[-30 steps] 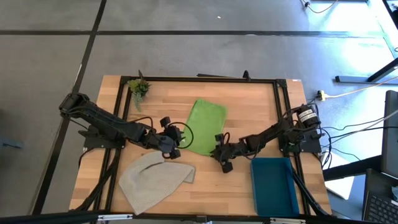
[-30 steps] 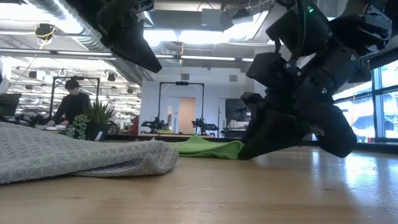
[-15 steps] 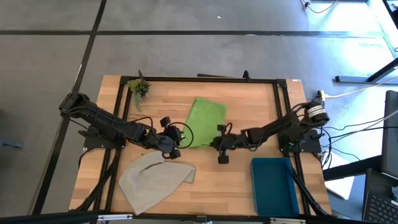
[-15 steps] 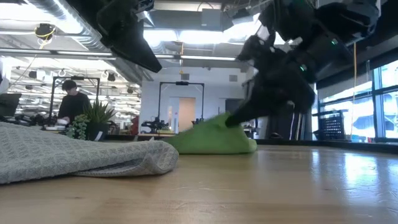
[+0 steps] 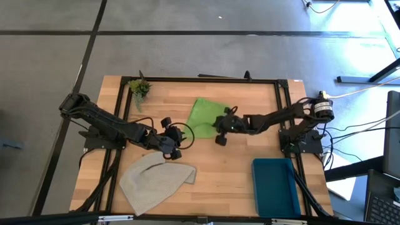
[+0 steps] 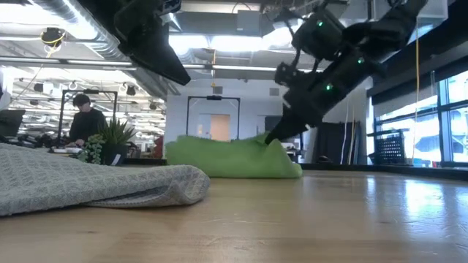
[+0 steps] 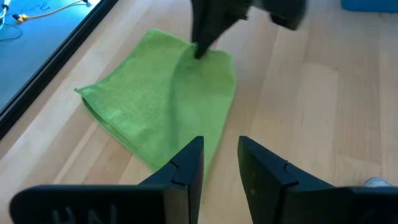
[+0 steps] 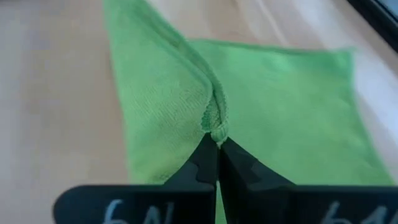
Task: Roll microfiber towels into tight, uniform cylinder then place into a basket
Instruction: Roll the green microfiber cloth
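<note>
The lime green microfiber towel (image 5: 205,114) lies on the far middle of the table, its near right corner raised and a fold ridge (image 8: 186,68) running back from it. My right gripper (image 5: 219,127) is shut on that corner, also seen in the low view (image 6: 269,139). My left gripper (image 7: 221,163) hangs open well above the table at the green towel's near left end (image 7: 168,155), touching nothing. The grey-beige towel (image 5: 156,178) lies crumpled near the front edge. The teal basket (image 5: 275,187) stands at the near right. My right gripper pinches the green towel's near right corner (image 8: 216,129) between its two fingertips. The fingers come slanting down from the table's right side. The corner is lifted off the wood (image 6: 272,142), drawing the cloth into a ridge, while the rest of the towel lies on the table.
A small green plant sprig (image 5: 139,89) stands at the far left corner. A black frame (image 5: 206,79) borders the table's top. Bare wood (image 5: 250,103) lies between the green towel and the right rail. A person (image 6: 86,120) sits in the room beyond.
My right gripper has moved up and toward the table's far edge, rolling its wrist, with the green towel's near right corner. That corner has lifted off the wood and come over the rest of the towel, which has stayed in place.
</note>
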Robot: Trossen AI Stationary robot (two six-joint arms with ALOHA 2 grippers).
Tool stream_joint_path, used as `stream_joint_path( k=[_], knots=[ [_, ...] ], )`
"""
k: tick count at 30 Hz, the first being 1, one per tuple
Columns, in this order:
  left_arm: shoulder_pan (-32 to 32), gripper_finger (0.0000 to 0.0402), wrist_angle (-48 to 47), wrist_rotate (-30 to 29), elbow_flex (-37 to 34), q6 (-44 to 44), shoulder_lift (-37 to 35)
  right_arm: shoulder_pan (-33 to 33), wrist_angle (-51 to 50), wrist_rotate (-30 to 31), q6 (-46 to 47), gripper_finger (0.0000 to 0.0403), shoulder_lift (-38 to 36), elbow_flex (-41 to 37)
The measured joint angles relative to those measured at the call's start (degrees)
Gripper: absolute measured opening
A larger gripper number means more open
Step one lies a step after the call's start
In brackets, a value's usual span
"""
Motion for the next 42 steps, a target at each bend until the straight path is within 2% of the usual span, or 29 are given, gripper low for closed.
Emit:
stream_joint_path(
  k=[8,14,23,27,39,42],
  knots=[
    [0.0,0.0092,-0.13,0.0,0.0,0.0,0.0,-0.81,-3.24,6.14,2.23,0.0004,-0.27,0.02],
    [0.0,0.0092,-0.24,0.02,0.0,0.0,0.0,0.08,-7.39,15.33,3.12,0.0004,-1.28,0.02],
    [0.07,0.0092,-0.68,0.02,0.0,0.0,0.0,1.3,-14.01,24.53,7.49,0.0004,-3.16,0.02],
    [0.07,0.0092,-0.68,0.02,0.0,0.0,0.0,1.24,-17.75,25.18,11.72,0.0004,-3.11,0.02],
    [0.07,0.0092,-0.7,0.02,0.0,0.0,0.0,1.13,-18.19,26.6,12.04,0.0009,-3.09,0.02],
    [0.07,0.0092,-0.7,0.02,0.0,0.0,0.0,1.13,-18.19,24.51,12.02,0.0022,-3.09,0.02]
  ],
)
